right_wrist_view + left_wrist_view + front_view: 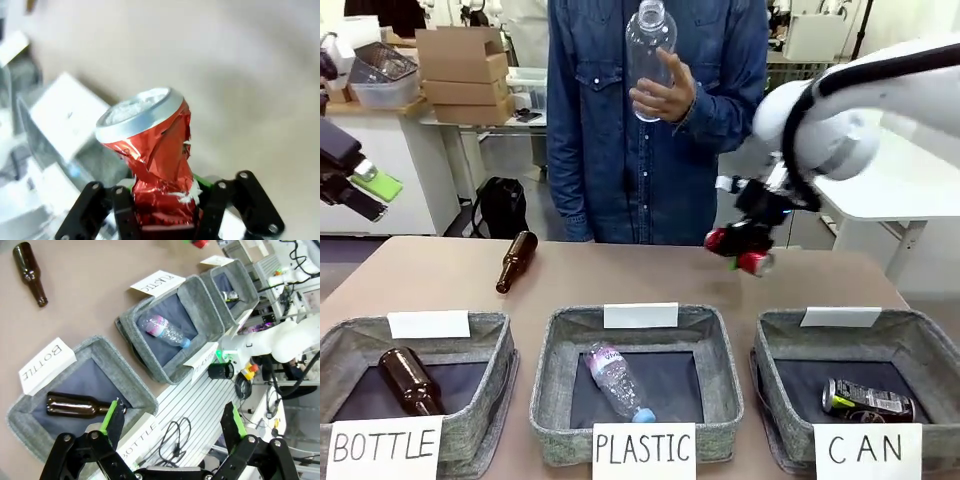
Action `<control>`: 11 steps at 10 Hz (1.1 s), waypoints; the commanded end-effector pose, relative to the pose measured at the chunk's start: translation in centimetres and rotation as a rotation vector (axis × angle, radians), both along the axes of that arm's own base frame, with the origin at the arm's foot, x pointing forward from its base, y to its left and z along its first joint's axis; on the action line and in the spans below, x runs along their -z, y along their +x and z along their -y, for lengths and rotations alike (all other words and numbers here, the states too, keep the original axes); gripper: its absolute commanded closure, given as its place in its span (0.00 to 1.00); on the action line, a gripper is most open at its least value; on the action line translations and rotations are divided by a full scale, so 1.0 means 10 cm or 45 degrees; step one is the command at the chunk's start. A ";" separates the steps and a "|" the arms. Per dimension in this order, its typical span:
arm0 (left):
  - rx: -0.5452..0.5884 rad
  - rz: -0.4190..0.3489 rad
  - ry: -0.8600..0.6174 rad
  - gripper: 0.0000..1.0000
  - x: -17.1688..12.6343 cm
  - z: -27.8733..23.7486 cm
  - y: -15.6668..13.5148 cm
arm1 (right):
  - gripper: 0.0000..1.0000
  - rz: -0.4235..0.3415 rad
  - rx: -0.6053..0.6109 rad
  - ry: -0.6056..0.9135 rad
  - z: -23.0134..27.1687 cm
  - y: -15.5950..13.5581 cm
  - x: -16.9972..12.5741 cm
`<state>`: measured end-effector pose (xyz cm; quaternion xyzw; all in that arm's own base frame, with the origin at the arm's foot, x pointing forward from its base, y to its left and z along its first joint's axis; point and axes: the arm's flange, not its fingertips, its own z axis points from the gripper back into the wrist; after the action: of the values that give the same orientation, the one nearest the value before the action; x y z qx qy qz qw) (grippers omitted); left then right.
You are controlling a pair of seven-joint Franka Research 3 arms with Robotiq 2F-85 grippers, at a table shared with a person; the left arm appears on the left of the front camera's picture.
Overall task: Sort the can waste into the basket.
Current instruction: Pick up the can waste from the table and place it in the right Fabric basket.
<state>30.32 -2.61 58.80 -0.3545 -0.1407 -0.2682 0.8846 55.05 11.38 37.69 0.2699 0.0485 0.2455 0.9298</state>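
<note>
Front view: the right claw (pixel 740 245) is clamped on the crushed red can (pixel 757 263), held in the air above the surface (pixel 620 275), just beyond the far rim of the CAN basket (pixel 905 322). Open air lies between can and rim. The black can (pixel 868 398) lies on its side towards the right of that basket; the left quarter of its floor is bare. A person's hand (pixel 665 90) holds a clear bottle (pixel 648 45) up and to the left of the arm. A brown bottle (pixel 516 262) lies on the surface well to the left. Left wrist view: the left claw (pixel 172 425) is spread wide and holds nothing, above the near edge of the surface beside the BOTTLE basket (pixel 135 380).
</note>
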 end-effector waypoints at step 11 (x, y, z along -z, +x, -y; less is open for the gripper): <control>0.008 -0.003 0.016 0.00 0.00 -0.03 -0.02 | 0.89 0.290 -0.757 0.076 0.98 -2.35 -0.51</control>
<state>30.35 -2.60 58.76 -0.3547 -0.1399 -0.2678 0.8848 32.13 2.14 43.22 0.2851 0.0320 0.4843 0.8265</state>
